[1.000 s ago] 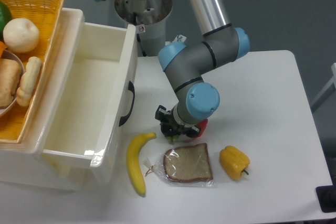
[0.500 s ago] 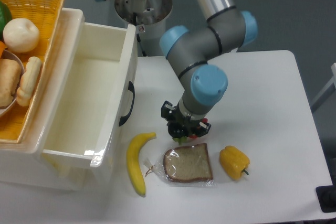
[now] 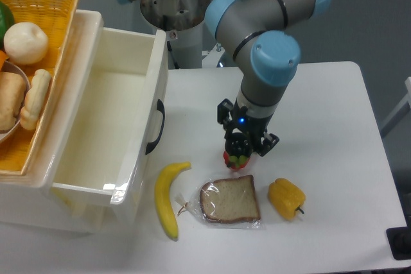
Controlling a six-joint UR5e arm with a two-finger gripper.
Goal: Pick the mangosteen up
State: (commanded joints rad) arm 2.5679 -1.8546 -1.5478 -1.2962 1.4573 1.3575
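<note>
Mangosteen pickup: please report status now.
Gripper raised, shut on the mangosteen, dark fruit between the fingers. Red pepper directly below. Bagged bread nearby, not blocking.

Single fixed view, set high above the front of the white table [image 3: 321, 94] and looking steeply down and slightly away, toward the arm's base [image 3: 174, 4] at top centre. Medium range: the frame takes in nearly the whole tabletop, the open white bin [image 3: 103, 126] at left, and a wicker basket [image 3: 45, 4] cut by the upper-left edge. No second view to compare.
</note>
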